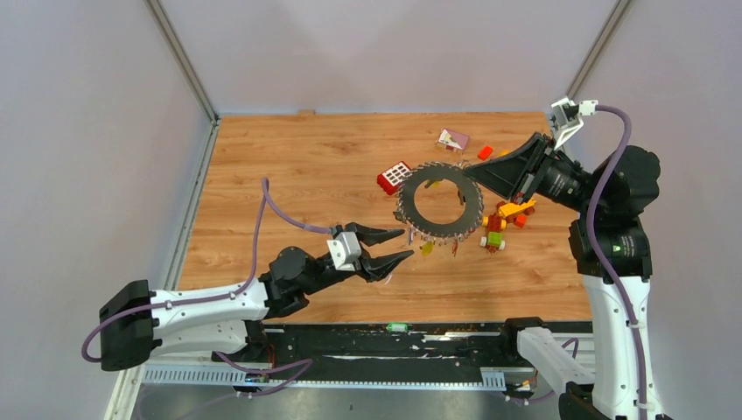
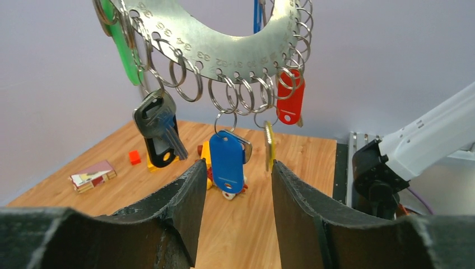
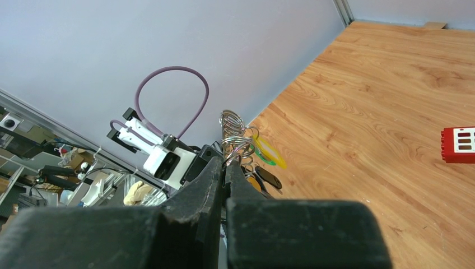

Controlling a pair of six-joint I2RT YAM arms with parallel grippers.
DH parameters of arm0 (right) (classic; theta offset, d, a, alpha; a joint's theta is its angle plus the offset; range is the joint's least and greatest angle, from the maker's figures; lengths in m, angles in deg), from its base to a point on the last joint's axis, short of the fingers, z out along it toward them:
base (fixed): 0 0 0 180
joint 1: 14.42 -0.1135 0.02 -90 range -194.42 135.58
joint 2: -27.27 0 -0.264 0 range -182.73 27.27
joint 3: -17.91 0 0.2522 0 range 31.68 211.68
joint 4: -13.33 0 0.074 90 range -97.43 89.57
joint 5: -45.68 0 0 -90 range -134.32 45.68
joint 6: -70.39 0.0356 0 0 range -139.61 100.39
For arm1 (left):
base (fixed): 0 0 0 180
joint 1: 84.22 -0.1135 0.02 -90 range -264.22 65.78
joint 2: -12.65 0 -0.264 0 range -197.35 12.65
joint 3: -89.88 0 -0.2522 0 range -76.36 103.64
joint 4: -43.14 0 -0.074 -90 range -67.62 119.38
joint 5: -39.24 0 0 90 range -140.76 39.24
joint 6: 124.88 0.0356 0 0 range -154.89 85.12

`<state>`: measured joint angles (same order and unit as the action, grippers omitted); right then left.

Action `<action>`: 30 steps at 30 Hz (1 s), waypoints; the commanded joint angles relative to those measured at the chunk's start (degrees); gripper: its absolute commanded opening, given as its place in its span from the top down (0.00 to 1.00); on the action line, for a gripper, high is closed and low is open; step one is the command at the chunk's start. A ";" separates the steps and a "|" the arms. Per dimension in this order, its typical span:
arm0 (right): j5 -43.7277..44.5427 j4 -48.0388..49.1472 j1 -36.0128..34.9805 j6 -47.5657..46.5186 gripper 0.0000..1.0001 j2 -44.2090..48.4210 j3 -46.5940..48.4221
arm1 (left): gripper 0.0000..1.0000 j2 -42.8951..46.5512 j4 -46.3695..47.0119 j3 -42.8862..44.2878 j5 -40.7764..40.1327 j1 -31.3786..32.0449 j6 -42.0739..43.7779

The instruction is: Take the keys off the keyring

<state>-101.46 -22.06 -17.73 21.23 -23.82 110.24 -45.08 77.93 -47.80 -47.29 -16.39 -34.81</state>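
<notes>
The keyring (image 1: 439, 201) is a large grey metal ring fringed with keys, held up off the wooden table. My right gripper (image 1: 477, 179) is shut on its right edge; in the right wrist view the gripper (image 3: 226, 162) pinches the ring edge-on, with split rings (image 3: 235, 131) above the tips. My left gripper (image 1: 402, 245) is open and empty just left of and below the ring. In the left wrist view the ring (image 2: 224, 50) arcs overhead. A blue-tagged key (image 2: 227, 162) hangs between my open fingers (image 2: 187, 196), and a red tag (image 2: 290, 103) and a black-headed key (image 2: 157, 126) hang nearby.
A red brick (image 1: 394, 177) lies left of the ring, and a pink-and-white block (image 1: 452, 140) and a small orange brick (image 1: 485, 152) lie behind it. A cluster of toy bricks (image 1: 503, 223) sits under the right gripper. Grey walls enclose the table.
</notes>
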 commanded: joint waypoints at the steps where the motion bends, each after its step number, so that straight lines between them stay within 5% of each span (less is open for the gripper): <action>1: -0.68 5.03 -0.21 2.67 1.00 1.23 -0.08 | 0.47 -0.39 3.56 2.60 -3.12 0.29 2.72; 18: -1.05 6.48 -0.21 3.78 1.00 1.78 -1.79 | 0.53 -4.88 3.89 5.70 -0.49 0.72 2.29; 30: -0.88 6.69 -0.24 3.79 1.00 2.42 -3.14 | 0.69 -5.69 2.87 6.61 0.59 0.81 1.47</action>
<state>-102.36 -19.37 -17.73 23.49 -22.68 107.33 -50.37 78.83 -44.06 -47.68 -15.95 -33.26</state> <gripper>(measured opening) 0.032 0.386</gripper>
